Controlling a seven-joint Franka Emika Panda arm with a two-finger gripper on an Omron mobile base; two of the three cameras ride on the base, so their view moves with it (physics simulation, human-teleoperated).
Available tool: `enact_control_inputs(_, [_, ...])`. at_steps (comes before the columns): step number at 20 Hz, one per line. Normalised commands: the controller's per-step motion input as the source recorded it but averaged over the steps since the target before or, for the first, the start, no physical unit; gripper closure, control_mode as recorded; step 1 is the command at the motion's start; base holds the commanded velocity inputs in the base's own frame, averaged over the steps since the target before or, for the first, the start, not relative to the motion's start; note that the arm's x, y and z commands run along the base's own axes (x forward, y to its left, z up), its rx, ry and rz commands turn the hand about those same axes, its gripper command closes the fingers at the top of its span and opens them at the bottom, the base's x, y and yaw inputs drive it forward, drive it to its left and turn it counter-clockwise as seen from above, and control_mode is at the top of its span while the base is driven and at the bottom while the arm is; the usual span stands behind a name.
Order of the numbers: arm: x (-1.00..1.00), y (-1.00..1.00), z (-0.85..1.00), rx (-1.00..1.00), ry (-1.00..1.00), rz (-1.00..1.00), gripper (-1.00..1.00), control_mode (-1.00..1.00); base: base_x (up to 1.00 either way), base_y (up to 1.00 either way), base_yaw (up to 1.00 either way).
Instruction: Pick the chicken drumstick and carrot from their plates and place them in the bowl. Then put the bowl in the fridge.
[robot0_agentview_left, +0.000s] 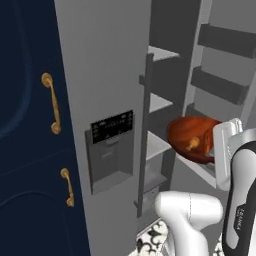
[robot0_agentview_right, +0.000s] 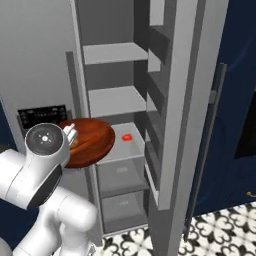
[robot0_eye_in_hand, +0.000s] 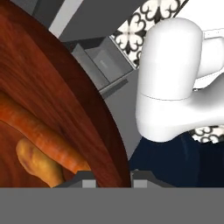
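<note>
Two foods lie inside the wooden bowl (robot0_eye_in_hand: 52, 87): the orange carrot (robot0_eye_in_hand: 39, 131) and, touching it on one side, the tan chicken drumstick (robot0_eye_in_hand: 37, 164). The bowl's rim sits between the gripper (robot0_eye_in_hand: 113, 179), whose jaws are pinched on it. From the base views the bowl (robot0_agentview_right: 92, 140) hangs in the air at the open fridge (robot0_agentview_right: 120, 100), level with the shelf (robot0_agentview_right: 125, 145) that carries a small red item (robot0_agentview_right: 127, 137), partly in front of that shelf's edge. Grey drawers (robot0_agentview_right: 120, 175) sit below the shelf. Left of the opening, the shut fridge door (robot0_agentview_left: 100, 75) bears a dispenser panel (robot0_agentview_left: 111, 150). Patterned floor tiles (robot0_agentview_right: 220, 230) lie beneath, and a dark blue cabinet (robot0_agentview_left: 30, 125) with brass handles (robot0_agentview_left: 51, 102) stands beside.
</note>
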Motion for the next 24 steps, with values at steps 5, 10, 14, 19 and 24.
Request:
enact_control_inputs(5, [0.0,0.0,0.0,0.0,0.0,0.0,1.0,1.0,0.5,-0.41,-0.04])
enact_control_inputs(10, [0.0,0.0,0.0,0.0,0.0,0.0,1.0,1.0,0.35,-0.22,0.0])
enact_control_inputs(14, [0.0,0.0,0.0,0.0,0.0,0.0,1.0,1.0,0.66,0.0,0.0])
enact_control_inputs(19, [0.0,0.0,0.0,0.0,0.0,0.0,1.0,1.0,0.66,-0.17,0.0])
enact_control_inputs(24, [0.0,0.0,0.0,0.0,0.0,0.0,1.0,1.0,0.07,-0.16,0.08])
